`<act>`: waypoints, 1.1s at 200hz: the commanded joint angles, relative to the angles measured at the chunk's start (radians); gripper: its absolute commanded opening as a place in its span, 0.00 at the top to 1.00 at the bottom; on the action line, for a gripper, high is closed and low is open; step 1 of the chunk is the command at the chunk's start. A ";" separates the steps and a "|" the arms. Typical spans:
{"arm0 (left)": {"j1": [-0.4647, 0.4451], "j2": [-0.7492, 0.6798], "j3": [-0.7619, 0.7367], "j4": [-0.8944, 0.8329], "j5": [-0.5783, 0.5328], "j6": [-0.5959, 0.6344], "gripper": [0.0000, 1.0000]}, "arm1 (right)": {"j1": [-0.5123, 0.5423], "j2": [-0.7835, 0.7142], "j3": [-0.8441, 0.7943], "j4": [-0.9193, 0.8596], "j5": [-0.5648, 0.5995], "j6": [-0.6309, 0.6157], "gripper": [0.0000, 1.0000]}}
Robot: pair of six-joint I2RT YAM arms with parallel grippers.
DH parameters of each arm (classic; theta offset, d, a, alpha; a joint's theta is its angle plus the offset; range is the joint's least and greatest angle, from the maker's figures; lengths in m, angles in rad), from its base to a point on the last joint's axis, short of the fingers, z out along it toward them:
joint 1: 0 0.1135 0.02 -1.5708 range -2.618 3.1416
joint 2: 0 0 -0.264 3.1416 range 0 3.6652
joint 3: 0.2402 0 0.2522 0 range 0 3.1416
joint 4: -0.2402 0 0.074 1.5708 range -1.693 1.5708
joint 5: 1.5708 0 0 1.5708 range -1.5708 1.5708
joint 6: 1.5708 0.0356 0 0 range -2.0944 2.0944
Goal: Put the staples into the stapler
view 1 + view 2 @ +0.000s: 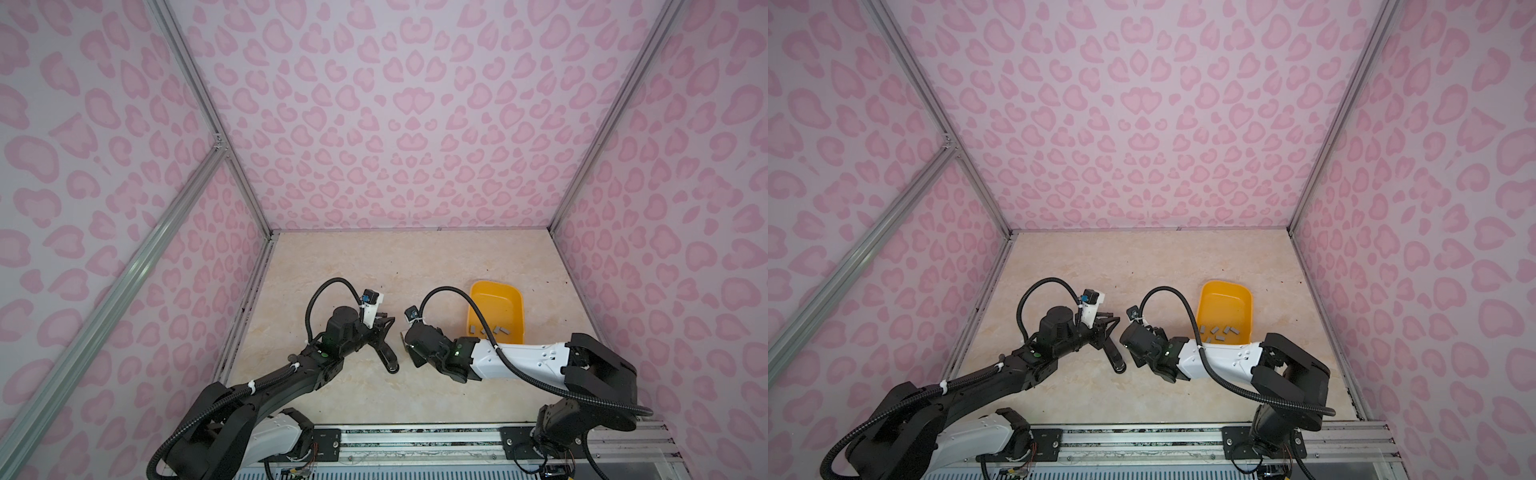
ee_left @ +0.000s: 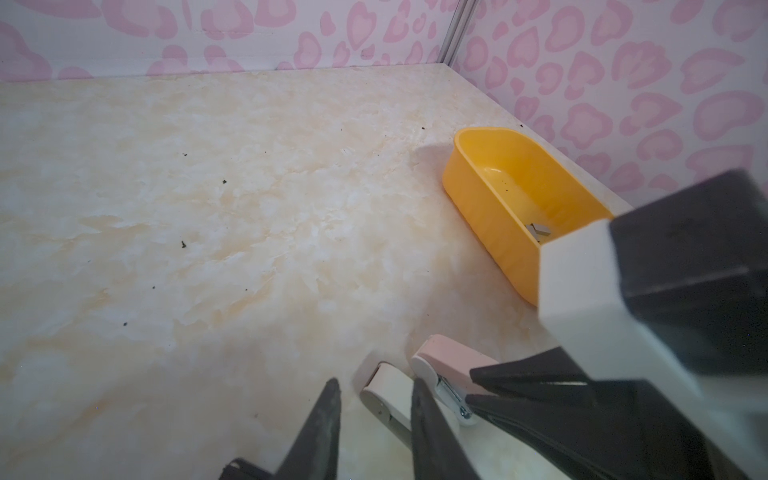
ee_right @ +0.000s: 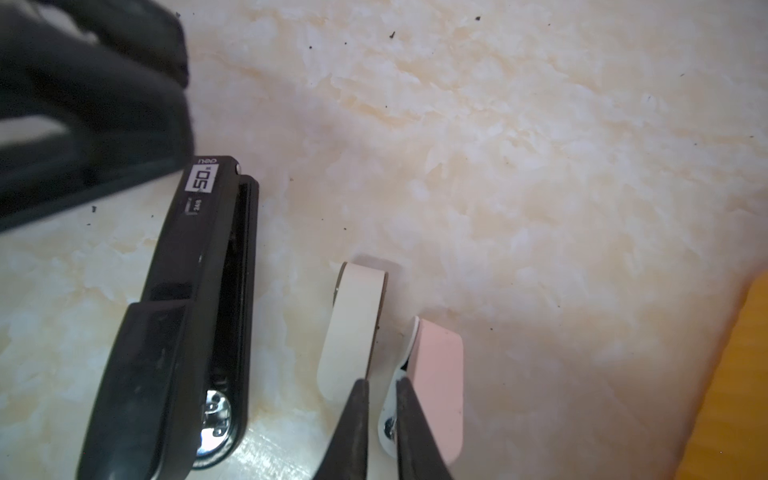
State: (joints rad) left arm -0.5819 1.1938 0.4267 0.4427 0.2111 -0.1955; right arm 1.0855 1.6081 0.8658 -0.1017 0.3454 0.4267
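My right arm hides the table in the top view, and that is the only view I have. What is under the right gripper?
Observer: Two small staplers lie side by side, a white stapler and a pink stapler.
Operator: Which one is the gripper on?
Observer: The right gripper is slightly open above the pink one's white lower edge.
Operator: And the white one?
Observer: It is outside the fingers, lying between the pink one and the black stapler.
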 commanded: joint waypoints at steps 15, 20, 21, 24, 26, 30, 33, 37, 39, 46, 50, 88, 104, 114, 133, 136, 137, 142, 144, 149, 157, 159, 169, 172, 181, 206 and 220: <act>-0.005 -0.002 0.001 0.045 0.001 0.019 0.70 | 0.021 0.022 -0.023 0.026 0.063 0.022 0.85; -0.005 -0.002 0.001 0.045 -0.001 0.018 0.70 | 0.021 0.024 -0.028 0.031 0.063 0.024 0.85; -0.006 -0.002 0.000 0.045 -0.001 0.018 0.70 | 0.021 0.025 -0.030 0.033 0.063 0.025 0.85; -0.007 -0.001 0.001 0.045 -0.001 0.018 0.70 | 0.021 0.025 -0.033 0.038 0.063 0.026 0.86; -0.007 -0.001 0.001 0.045 -0.001 0.019 0.70 | 0.021 0.026 -0.035 0.041 0.063 0.025 0.85; -0.007 0.000 0.002 0.044 -0.001 0.019 0.70 | 0.021 0.026 -0.041 0.047 0.063 0.026 0.86; -0.007 0.001 0.001 0.044 0.000 0.019 0.70 | 0.022 0.027 -0.044 0.051 0.065 0.027 0.86; -0.007 0.001 0.003 0.044 -0.001 0.020 0.70 | 0.024 0.026 -0.048 0.055 0.067 0.027 0.86; -0.007 0.001 0.004 0.044 -0.002 0.020 0.70 | 0.024 0.026 -0.051 0.057 0.068 0.028 0.86; -0.008 0.003 0.004 0.043 -0.002 0.021 0.70 | 0.026 0.024 -0.058 0.066 0.073 0.027 0.86; -0.009 0.004 0.005 0.042 -0.003 0.021 0.70 | 0.028 0.022 -0.061 0.071 0.074 0.021 0.87; -0.010 0.008 0.011 0.040 -0.004 0.022 0.69 | 0.041 -0.034 -0.038 0.072 0.089 -0.028 0.86; -0.012 0.010 0.014 0.038 -0.005 0.024 0.70 | 0.039 -0.070 -0.044 0.087 0.090 -0.040 0.84; -0.011 0.009 0.014 0.037 -0.007 0.023 0.70 | 0.033 -0.081 -0.050 0.095 0.086 -0.040 0.83; -0.012 0.007 0.012 0.037 -0.008 0.024 0.69 | 0.009 -0.063 -0.058 0.093 0.084 -0.025 0.82; -0.013 0.007 0.012 0.038 -0.008 0.023 0.69 | 0.005 -0.058 -0.059 0.093 0.082 -0.021 0.82; -0.013 0.007 0.012 0.038 -0.008 0.024 0.70 | 0.004 -0.056 -0.059 0.092 0.081 -0.021 0.83; -0.013 0.007 0.012 0.038 -0.009 0.024 0.69 | -0.001 -0.046 -0.059 0.093 0.074 -0.014 0.83; -0.013 0.007 0.012 0.038 -0.009 0.024 0.70 | -0.002 -0.042 -0.061 0.095 0.071 -0.013 0.83; -0.013 0.007 0.012 0.037 -0.008 0.024 0.70 | -0.005 -0.032 -0.062 0.099 0.064 -0.010 0.83; -0.013 0.009 0.013 0.037 -0.009 0.025 0.70 | -0.005 -0.016 -0.059 0.102 0.059 -0.009 0.83; -0.013 0.010 0.015 0.036 -0.010 0.025 0.70 | -0.006 -0.014 -0.059 0.102 0.058 -0.009 0.83; -0.013 0.012 0.015 0.033 -0.011 0.027 0.70 | -0.005 0.003 -0.056 0.102 0.054 -0.004 0.83; -0.013 0.012 0.016 0.033 -0.012 0.027 0.69 | -0.004 0.007 -0.055 0.102 0.055 -0.003 0.83; -0.013 0.013 0.016 0.032 -0.012 0.028 0.70 | -0.004 0.016 -0.054 0.102 0.054 -0.001 0.83; -0.015 0.018 0.017 0.033 -0.013 0.027 0.70 | -0.001 0.024 -0.064 0.112 0.047 0.013 0.83; -0.015 0.021 0.018 0.035 -0.013 0.027 0.70 | 0.006 0.030 -0.070 0.113 0.054 0.019 0.83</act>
State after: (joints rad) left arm -0.5957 1.2091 0.4328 0.4431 0.2008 -0.1783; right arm 1.0851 1.6268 0.8082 -0.0044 0.3927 0.4229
